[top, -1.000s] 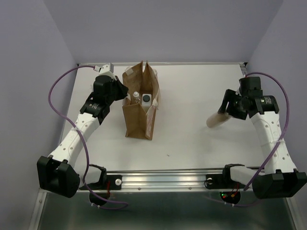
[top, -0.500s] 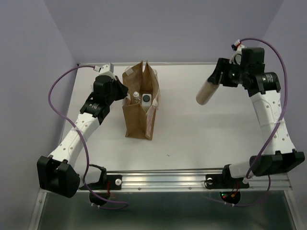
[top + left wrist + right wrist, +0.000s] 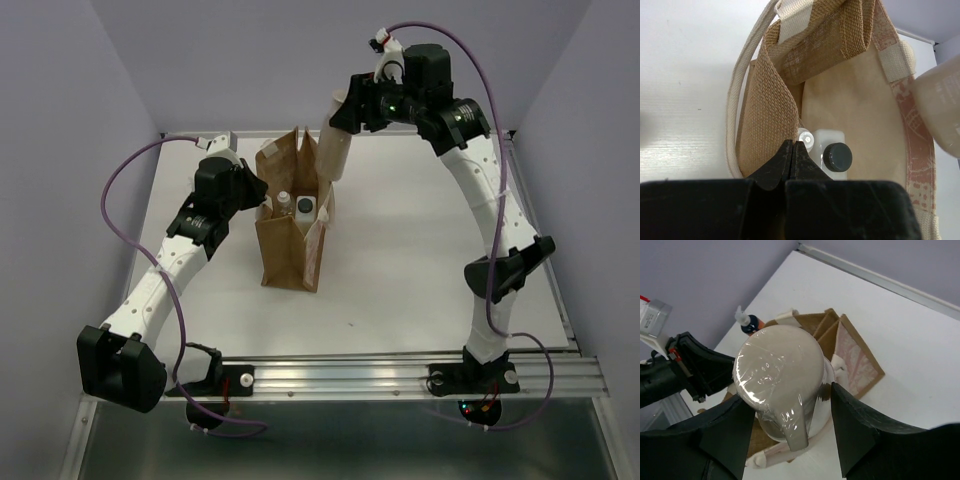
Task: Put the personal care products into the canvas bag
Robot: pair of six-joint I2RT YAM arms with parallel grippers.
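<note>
Above the bag (image 3: 290, 255), the right pincer (image 3: 352, 108) grasps the beige bottle (image 3: 332, 150), which is tilted, with its lower end near the open mouth but not yet inside. The left pincer (image 3: 792, 155) is clenched on the bag's left wall. Inside, a white bottle (image 3: 832, 150) with a black cap and a clear one with a white top (image 3: 805, 136) are visible. The fourth bottle is on the bench (image 3: 420, 260) beside the bag, behind the left pincer. Only this drop and the fourth bottle seem left.
</note>
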